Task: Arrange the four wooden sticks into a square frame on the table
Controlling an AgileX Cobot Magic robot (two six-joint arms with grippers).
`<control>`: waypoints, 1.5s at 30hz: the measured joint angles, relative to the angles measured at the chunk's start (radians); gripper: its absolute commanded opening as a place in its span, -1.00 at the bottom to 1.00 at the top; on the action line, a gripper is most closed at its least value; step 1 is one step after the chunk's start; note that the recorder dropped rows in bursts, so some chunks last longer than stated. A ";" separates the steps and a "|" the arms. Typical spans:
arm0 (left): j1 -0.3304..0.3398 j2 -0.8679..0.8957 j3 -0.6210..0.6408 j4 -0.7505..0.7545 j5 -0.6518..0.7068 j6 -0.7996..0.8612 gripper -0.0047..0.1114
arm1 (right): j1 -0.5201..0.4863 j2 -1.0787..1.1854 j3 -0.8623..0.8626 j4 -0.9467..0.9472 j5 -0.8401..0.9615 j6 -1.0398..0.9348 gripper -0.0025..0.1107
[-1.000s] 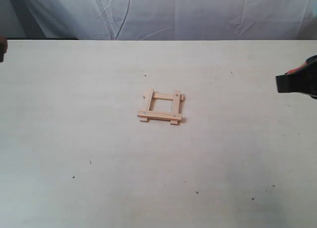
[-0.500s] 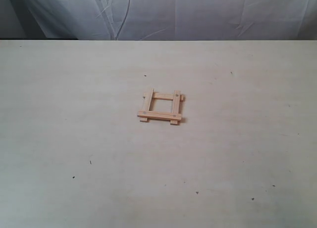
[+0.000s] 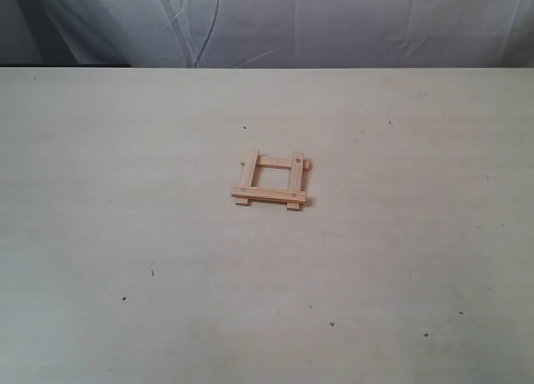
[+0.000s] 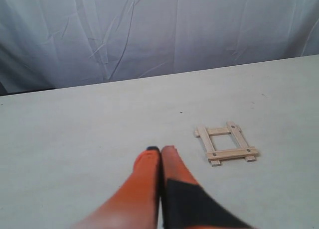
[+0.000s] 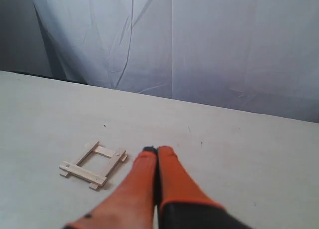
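The four wooden sticks lie together as a small square frame in the middle of the pale cream table, ends overlapping and sticking out at the corners. The same frame shows in the left wrist view and the frame in the right wrist view. My left gripper is shut with nothing in it, raised well back from the frame. My right gripper is also shut and empty, away from the frame. Neither gripper shows in the exterior view.
A grey-white cloth backdrop hangs behind the table's far edge. A few tiny dark specks dot the surface near the front.
One second ago the right gripper showed at the right edge and a bit of the left arm at the left edge; both have withdrawn out of the exterior view. The frame has not moved.
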 measured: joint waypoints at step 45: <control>0.000 0.000 0.000 0.000 0.000 0.000 -0.92 | -0.277 -0.249 0.507 -0.082 -0.179 -0.004 -0.96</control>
